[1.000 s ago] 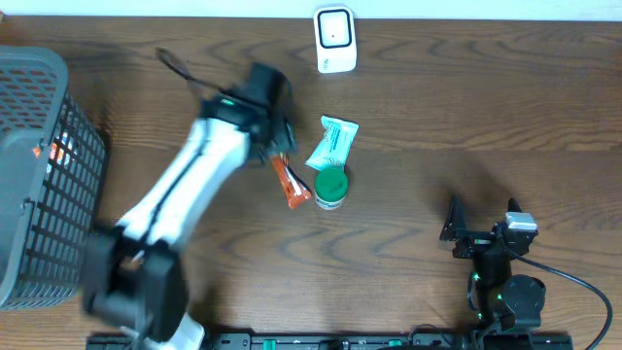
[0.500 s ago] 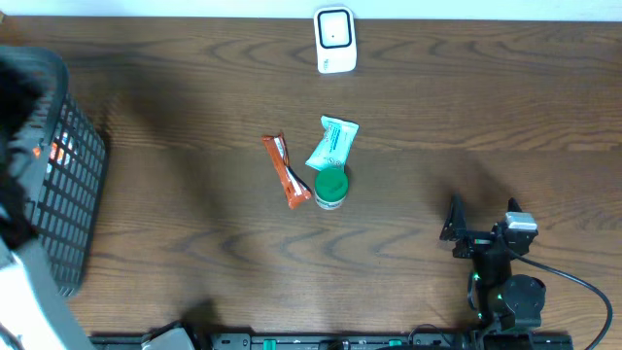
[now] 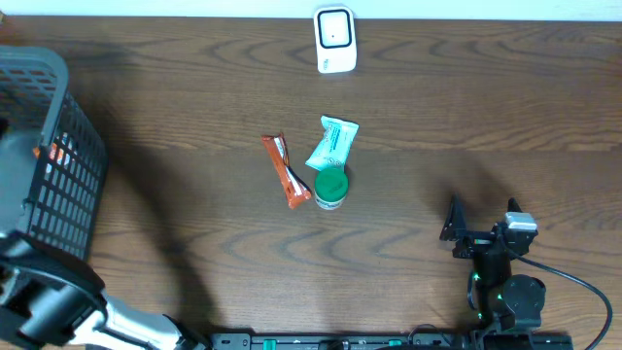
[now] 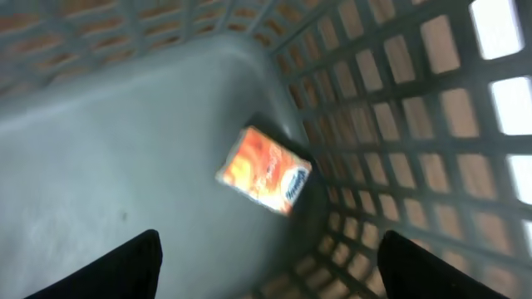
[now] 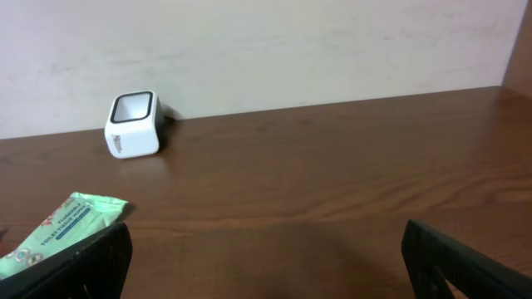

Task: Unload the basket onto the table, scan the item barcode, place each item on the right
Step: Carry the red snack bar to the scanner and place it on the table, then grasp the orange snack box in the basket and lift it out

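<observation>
We find no legible text in any view. The pale green packet (image 5: pixel 58 232) carries dark printed lines on its face, too small for us to read. The orange carton (image 4: pixel 264 169) in the basket (image 4: pixel 100 166) bears a blue oval logo with white lettering, blurred beyond reading. We see white marks on the orange bar wrapper (image 3: pixel 286 171), unreadable from overhead.

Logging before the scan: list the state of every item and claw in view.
left claw: open, empty, aimed into the basket
right claw: open, empty
basket: one orange box lying on its floor
scanner: standing upright, untouched
orange bar: lying flat
teal pack: lying flat
green-lidded jar: standing upright
</observation>
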Controlling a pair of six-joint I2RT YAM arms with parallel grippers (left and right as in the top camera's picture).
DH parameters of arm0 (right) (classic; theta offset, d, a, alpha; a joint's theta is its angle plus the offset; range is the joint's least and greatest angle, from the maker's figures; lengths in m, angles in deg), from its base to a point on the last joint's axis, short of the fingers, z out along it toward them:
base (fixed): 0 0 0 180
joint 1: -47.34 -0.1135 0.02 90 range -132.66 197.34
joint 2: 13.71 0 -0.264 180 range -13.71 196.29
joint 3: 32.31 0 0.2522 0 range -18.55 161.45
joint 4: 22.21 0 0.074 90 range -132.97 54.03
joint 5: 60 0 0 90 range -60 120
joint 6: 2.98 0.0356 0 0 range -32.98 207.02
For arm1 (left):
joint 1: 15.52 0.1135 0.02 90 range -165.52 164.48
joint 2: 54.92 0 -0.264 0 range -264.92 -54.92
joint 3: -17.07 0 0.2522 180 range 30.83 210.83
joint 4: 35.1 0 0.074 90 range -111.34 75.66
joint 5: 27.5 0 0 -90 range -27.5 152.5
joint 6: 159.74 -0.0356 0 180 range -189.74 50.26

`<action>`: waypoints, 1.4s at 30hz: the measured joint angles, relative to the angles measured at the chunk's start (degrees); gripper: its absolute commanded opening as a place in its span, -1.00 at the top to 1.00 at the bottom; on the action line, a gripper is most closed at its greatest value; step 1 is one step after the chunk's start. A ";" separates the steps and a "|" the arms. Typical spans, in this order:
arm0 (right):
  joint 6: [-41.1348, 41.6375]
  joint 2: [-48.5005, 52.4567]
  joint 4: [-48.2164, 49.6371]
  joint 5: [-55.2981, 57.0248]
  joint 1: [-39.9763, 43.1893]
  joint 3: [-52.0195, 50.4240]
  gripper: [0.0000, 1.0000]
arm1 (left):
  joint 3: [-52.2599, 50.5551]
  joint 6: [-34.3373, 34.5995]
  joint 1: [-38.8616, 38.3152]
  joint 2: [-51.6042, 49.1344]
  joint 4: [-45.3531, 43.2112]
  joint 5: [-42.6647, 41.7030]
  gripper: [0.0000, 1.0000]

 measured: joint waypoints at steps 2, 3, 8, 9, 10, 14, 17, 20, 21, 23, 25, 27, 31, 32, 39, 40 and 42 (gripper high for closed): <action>0.00 0.00 0.00 0.00 0.00 0.00 -0.99 | 0.00 -4.20 -0.61 -1.73 -2.84 -0.04 -0.77; 0.00 0.00 0.00 0.00 0.00 0.00 -0.99 | 0.00 -6.14 -1.07 -2.27 -4.00 -0.07 -0.78; -0.02 0.00 0.00 0.00 0.00 0.00 -0.98 | 0.00 -15.08 -4.39 -3.89 -8.24 0.35 -0.79; -0.02 0.00 0.00 0.00 0.00 0.00 -0.99 | 0.00 -16.28 -5.16 -4.22 -8.90 1.01 -0.78; -0.02 0.00 -0.02 0.00 0.00 0.00 -0.98 | 0.00 -17.18 -5.95 -4.66 -9.40 1.79 -0.78; 0.00 0.00 0.00 0.00 0.00 0.00 -0.98 | 0.00 -19.45 -8.87 -7.80 -10.27 5.79 -0.79; -0.02 0.00 0.00 0.00 0.00 0.00 -0.99 | 0.07 -19.45 -9.92 -10.54 -11.34 8.39 -0.78; 0.00 0.00 0.00 0.00 0.00 0.00 -0.99 | 0.52 -18.51 -10.21 -10.80 -11.76 10.75 -0.79; -0.02 0.00 -0.02 0.00 0.00 0.00 -0.99 | 0.59 -18.18 -10.23 -10.86 -11.82 10.99 -0.79; 0.00 0.00 0.00 0.00 0.00 0.00 -0.99 | 0.70 -17.53 -10.21 -11.17 -12.22 11.32 -0.79; 0.00 0.00 0.00 0.00 0.00 0.00 -0.99 | 0.83 -17.33 -10.23 -11.39 -12.41 11.58 -0.78; -0.02 0.00 0.00 0.00 0.00 0.00 -0.98 | 0.96 -17.22 -10.21 -11.45 -12.41 11.54 -0.77; -0.02 0.00 0.00 0.00 0.00 0.00 -0.98 | 0.98 -17.49 -10.10 -11.52 -12.63 10.23 -0.77; 0.00 0.00 0.00 0.00 0.00 0.00 -0.99 | 0.98 -17.59 -9.97 -11.54 -12.66 10.03 -0.77; 0.00 0.00 0.00 0.00 0.00 0.00 -0.99 | 1.01 -15.69 -9.09 -12.70 -9.22 10.64 -0.77; -0.02 0.00 0.00 0.00 0.00 0.00 -0.98 | 1.01 -15.61 -8.96 -13.40 -8.68 10.73 -0.78; -0.02 0.00 0.00 0.00 0.00 0.00 -0.98 | 0.83 -15.21 -8.61 -14.84 -7.93 10.95 -0.78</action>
